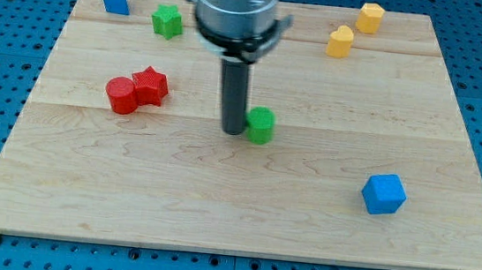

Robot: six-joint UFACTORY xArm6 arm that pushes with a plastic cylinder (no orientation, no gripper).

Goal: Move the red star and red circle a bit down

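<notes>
The red star point(151, 85) and the red circle point(121, 95) lie touching each other at the view's left-middle of the wooden board point(130, 186), the circle to the lower left of the star. My tip point(231, 131) rests on the board near the centre, well to the right of both red blocks. It stands right beside a green cylinder point(261, 125), on that block's left side.
A blue block point(116, 0) and a green star point(168, 21) sit at the view's top left. Two yellow blocks point(340, 42) point(370, 17) sit at the top right. A blue cube point(383, 194) lies at the lower right. The arm's body point(235, 10) hangs over the top centre.
</notes>
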